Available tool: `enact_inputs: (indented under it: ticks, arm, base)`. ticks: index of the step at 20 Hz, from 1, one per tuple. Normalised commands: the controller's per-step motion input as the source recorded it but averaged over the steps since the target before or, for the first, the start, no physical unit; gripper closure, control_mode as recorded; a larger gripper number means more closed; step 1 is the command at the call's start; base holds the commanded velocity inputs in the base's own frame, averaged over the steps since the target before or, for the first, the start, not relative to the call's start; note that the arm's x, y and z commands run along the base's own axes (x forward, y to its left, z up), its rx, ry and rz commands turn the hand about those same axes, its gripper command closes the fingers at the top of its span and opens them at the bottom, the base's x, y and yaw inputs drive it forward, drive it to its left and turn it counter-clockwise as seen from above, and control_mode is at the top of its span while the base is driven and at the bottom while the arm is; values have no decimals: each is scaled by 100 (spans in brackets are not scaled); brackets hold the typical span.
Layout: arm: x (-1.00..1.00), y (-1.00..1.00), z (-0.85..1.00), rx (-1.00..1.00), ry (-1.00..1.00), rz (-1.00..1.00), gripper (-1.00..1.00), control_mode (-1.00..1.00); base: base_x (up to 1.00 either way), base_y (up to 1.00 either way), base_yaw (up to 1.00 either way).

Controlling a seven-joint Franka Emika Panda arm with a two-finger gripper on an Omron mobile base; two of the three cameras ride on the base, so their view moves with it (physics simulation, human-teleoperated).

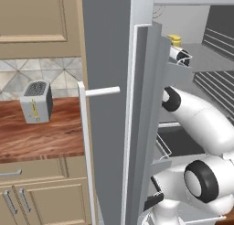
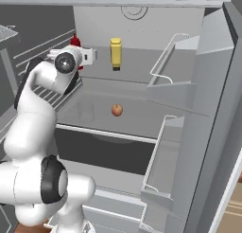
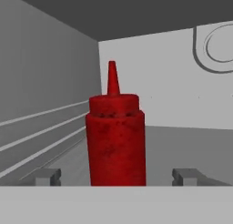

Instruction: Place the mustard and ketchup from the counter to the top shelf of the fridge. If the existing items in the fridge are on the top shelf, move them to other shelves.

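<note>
In the left base view, the fridge (image 1: 107, 59) stands with its door (image 1: 146, 128) swung open toward the camera, the white bar handle (image 1: 84, 141) in front. To the left lies the wooden surface (image 1: 41, 132) with a grey toaster (image 1: 36, 100) on it. Past the door's edge the yellow cap of the mustard (image 1: 174, 38) peeks out on the top shelf (image 1: 208, 59), and the white arm reaches in beside it.

In the right base view, the mustard (image 2: 116, 52) stands upright on the top shelf (image 2: 137, 71), near the front edge. To its left the ketchup (image 2: 75, 40) stands on the same shelf, mostly hidden behind the arm's wrist; the two bottles are apart. The gripper (image 2: 90, 56) points at the ketchup. A small orange-red fruit (image 2: 116, 110) sits on the shelf below (image 2: 137, 118), roughly under the mustard.

In the hand view, the ketchup (image 3: 116, 136) stands upright on the shelf, right ahead between the gripper (image 3: 116, 176) tips. The fingers (image 3: 48, 176) are spread wide, with a clear gap on each side of the bottle, so nothing is pinched.
</note>
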Motion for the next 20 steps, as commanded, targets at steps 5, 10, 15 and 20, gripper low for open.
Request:
enact_inputs:
  ticks: [5, 10, 15, 20]
  arm:
    - [-67, -22, 22, 0, -1, -4, -100, -100]
    - [-84, -30, 49, 0, -1, -7, -100, -100]
    - [-100, -42, 40, 0, -3, -2, -100, -100]
    - [-100, -68, 17, 0, -4, 0, -100, -100]
  base:
    - [0, 0, 0]
    - [0, 0, 0]
    - [0, 0, 0]
    - [0, 0, 0]
